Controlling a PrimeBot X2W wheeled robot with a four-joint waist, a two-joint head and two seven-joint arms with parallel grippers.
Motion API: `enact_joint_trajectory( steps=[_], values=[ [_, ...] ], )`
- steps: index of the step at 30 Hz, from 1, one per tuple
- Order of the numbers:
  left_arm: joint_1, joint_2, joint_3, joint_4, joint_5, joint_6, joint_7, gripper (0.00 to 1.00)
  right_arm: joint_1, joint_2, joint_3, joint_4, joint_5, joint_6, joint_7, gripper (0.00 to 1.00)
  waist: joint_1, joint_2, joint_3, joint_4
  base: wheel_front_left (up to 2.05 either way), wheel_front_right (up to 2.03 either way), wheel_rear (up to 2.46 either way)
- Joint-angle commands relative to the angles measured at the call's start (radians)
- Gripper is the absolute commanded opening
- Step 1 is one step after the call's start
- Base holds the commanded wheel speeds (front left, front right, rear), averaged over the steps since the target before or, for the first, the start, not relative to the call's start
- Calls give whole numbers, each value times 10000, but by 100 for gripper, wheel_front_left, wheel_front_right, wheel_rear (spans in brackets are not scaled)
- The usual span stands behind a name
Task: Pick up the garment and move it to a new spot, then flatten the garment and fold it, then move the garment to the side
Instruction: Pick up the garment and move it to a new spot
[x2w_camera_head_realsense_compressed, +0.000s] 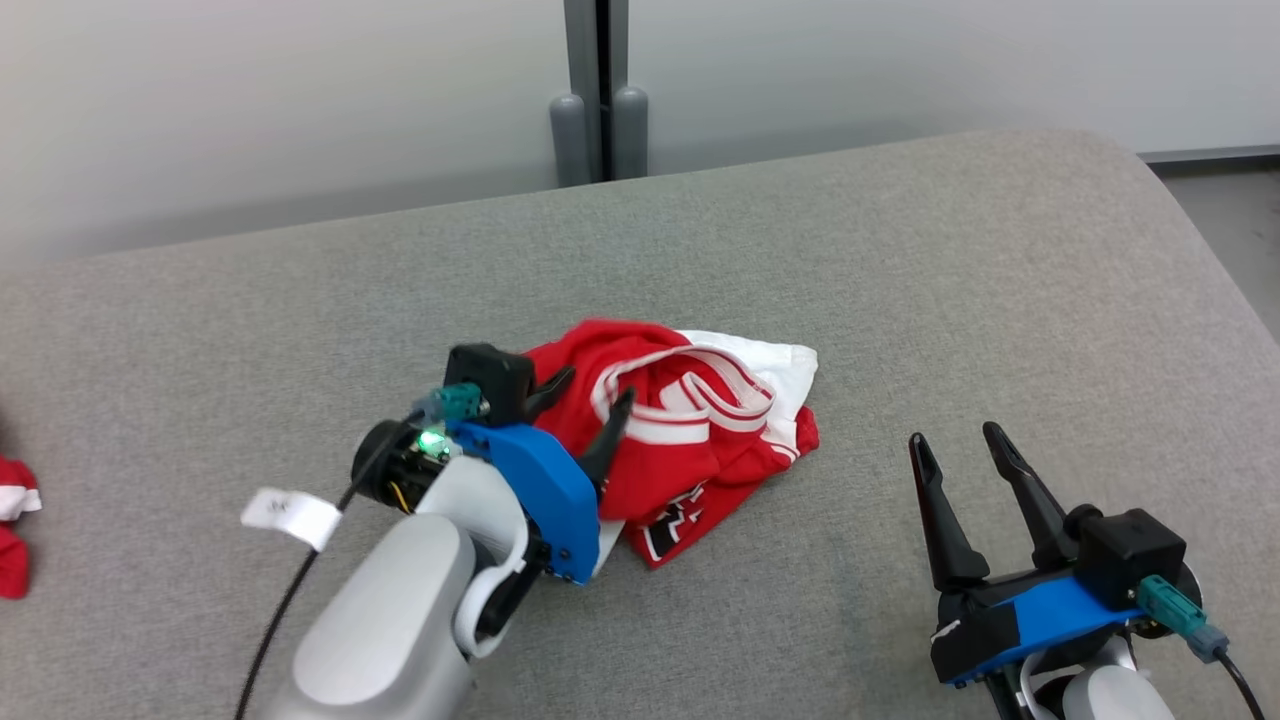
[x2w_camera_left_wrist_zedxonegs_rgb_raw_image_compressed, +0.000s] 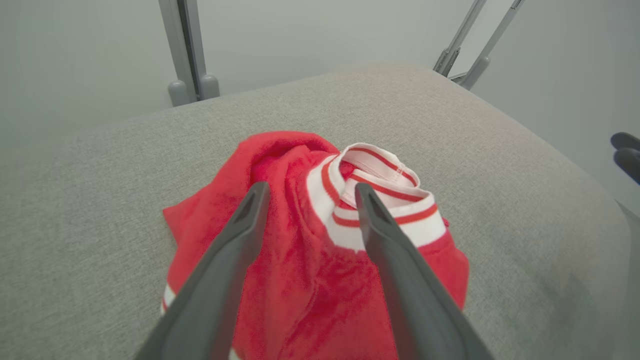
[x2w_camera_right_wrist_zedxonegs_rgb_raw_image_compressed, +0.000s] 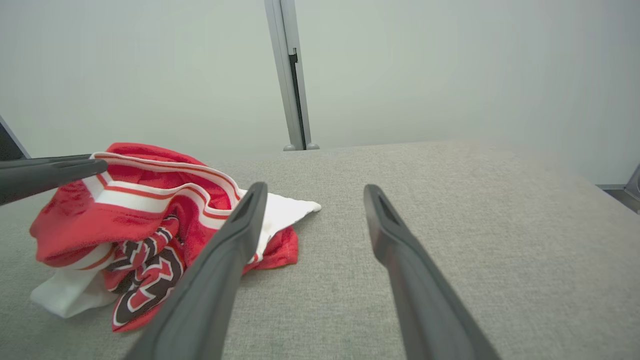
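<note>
A crumpled red garment (x2w_camera_head_realsense_compressed: 690, 440) with white stripes and black lettering lies in a heap in the middle of the grey cushioned surface (x2w_camera_head_realsense_compressed: 900, 300). My left gripper (x2w_camera_head_realsense_compressed: 592, 403) is open just over the heap's left side, its fingers spread above the red cloth and striped band (x2w_camera_left_wrist_zedxonegs_rgb_raw_image_compressed: 380, 210). In the left wrist view the left gripper (x2w_camera_left_wrist_zedxonegs_rgb_raw_image_compressed: 311, 195) holds nothing. My right gripper (x2w_camera_head_realsense_compressed: 955, 440) stands open to the right of the garment (x2w_camera_right_wrist_zedxonegs_rgb_raw_image_compressed: 140, 225), apart from it, over bare fabric. The right gripper (x2w_camera_right_wrist_zedxonegs_rgb_raw_image_compressed: 312, 192) points past the heap's right edge.
Another red and white piece of cloth (x2w_camera_head_realsense_compressed: 15, 520) lies at the far left edge. A grey post (x2w_camera_head_realsense_compressed: 598, 100) stands behind the surface against a pale wall. The surface's right corner is rounded, with the floor (x2w_camera_head_realsense_compressed: 1230, 230) beyond it.
</note>
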Motion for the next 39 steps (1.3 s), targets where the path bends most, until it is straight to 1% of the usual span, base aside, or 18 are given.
enact_joint_trajectory(
  steps=[1, 4, 8, 11, 14, 19, 21, 24, 28, 30, 32, 39],
  values=[
    [52, -99, -20, 120, 44, 67, -281, 100, -122, -43, -35, 14, 15, 1, 43, 100, -1, 0, -41, 40, 0, 0, 0],
    [317, -394, 22, 605, -21, 87, -1411, 100, -73, -39, -136, -36, -53, 3, 66, 100, -1, 0, -218, 221, 0, 0, 0],
    [855, -552, 345, 549, -281, 84, -3077, 100, 119, -43, -306, -160, -156, 1, 181, 100, -1, 0, -530, 513, 0, 0, 0],
    [1355, -297, 611, 374, -190, 246, -4029, 100, 276, -43, -467, -286, -198, 1, 288, 100, -1, 0, -748, 798, 0, 0, 0],
    [1882, 48, 888, 68, 6, 573, -4535, 100, 446, -42, -625, -371, -262, 3, 398, 100, -1, 0, -923, 1081, 0, 0, 0],
    [2805, 563, 1708, -617, 322, 1199, -4813, 100, 692, -42, -937, -496, -303, 3, 519, 100, -1, 0, -1118, 1481, 0, 0, 0],
    [3048, 680, 2063, -962, 482, 1348, -4826, 100, 787, -42, -1042, -519, -280, 3, 571, 100, -1, 0, -1155, 1607, 0, 0, 0],
    [3539, 691, 2750, -1572, 760, 1501, -4829, 100, 846, -43, -1152, -505, -195, 1, 635, 100, -1, 0, -1177, 1717, 0, 0, 0],
    [4108, 592, 3541, -2203, 1163, 1331, -4832, 100, 832, -42, -1145, -438, -82, 3, 651, 100, -1, 0, -1186, 1738, 0, 0, 0],
    [4347, 533, 3827, -2335, 1366, 1199, -4833, 100, 844, -42, -1103, -366, -15, 3, 640, 100, -1, 0, -1212, 1713, 0, 0, 0],
    [4610, 493, 4082, -2259, 1573, 1160, -4832, 100, 864, -43, -1091, -282, 38, 1, 627, 100, -1, 0, -1256, 1667, 0, 0, 0],
    [5110, 429, 4329, -1739, 2111, 1080, -4835, 100, 992, -42, -1181, -70, 117, 3, 624, 100, -1, 0, -1390, 1529, 0, 0, 0]
  ],
)
